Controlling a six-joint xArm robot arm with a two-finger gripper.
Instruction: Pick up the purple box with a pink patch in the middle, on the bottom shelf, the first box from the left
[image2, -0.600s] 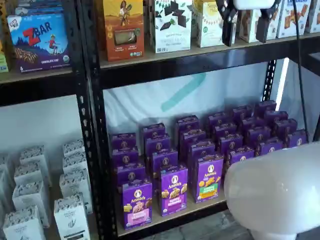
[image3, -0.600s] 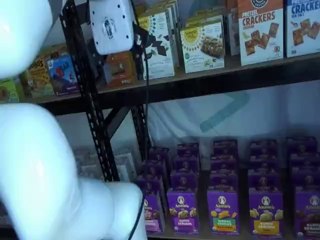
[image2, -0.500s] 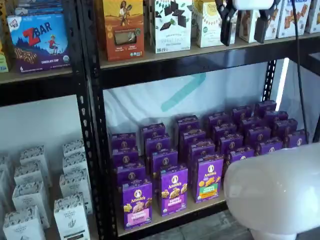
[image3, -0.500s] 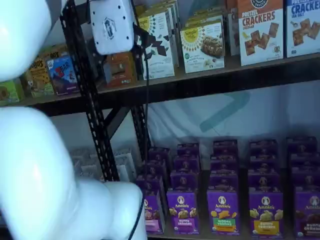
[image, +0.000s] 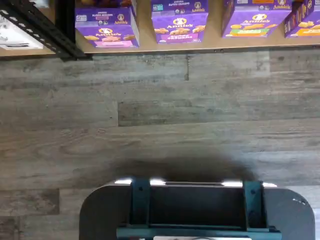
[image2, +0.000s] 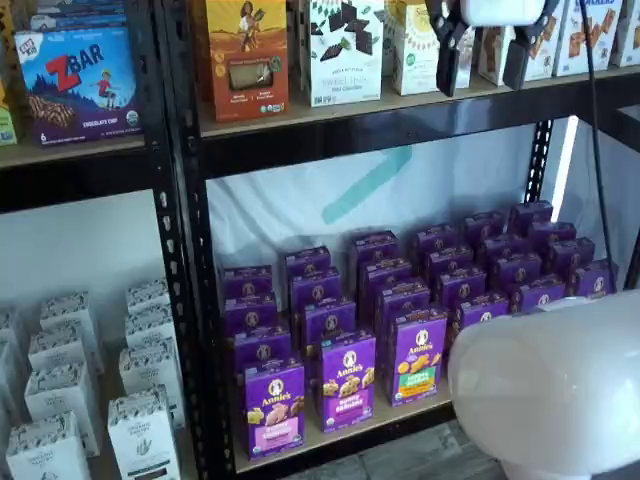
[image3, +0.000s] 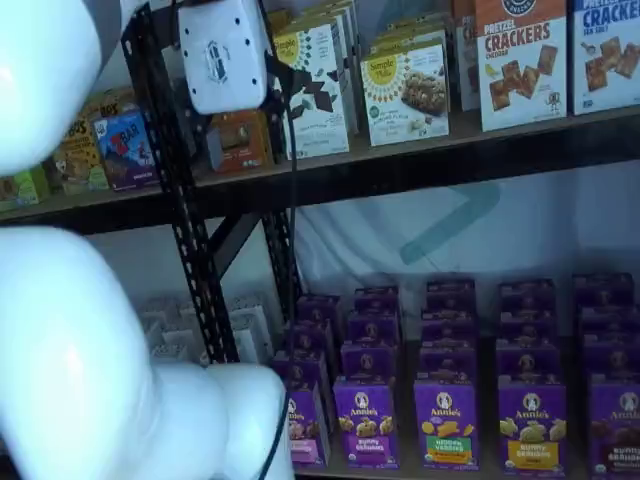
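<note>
A shelf view shows the claw (image2: 485, 55) way up high, in front of the top shelf's boxes. Its two black fingers (image2: 447, 58) stand wide apart with nothing between them. The purple box (image2: 274, 408) stands straight up at the front of the bottom shelf (image2: 340, 437), with its pink band facing out. From the claw, the box is far down at about 7 o'clock.

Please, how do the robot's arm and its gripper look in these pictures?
The arm is smooth, rounded, glossy white. The gripper has a white body with two black fingers. Its boxy white body carries a small round dark emblem, and a thin black cable hangs beside it.
</note>
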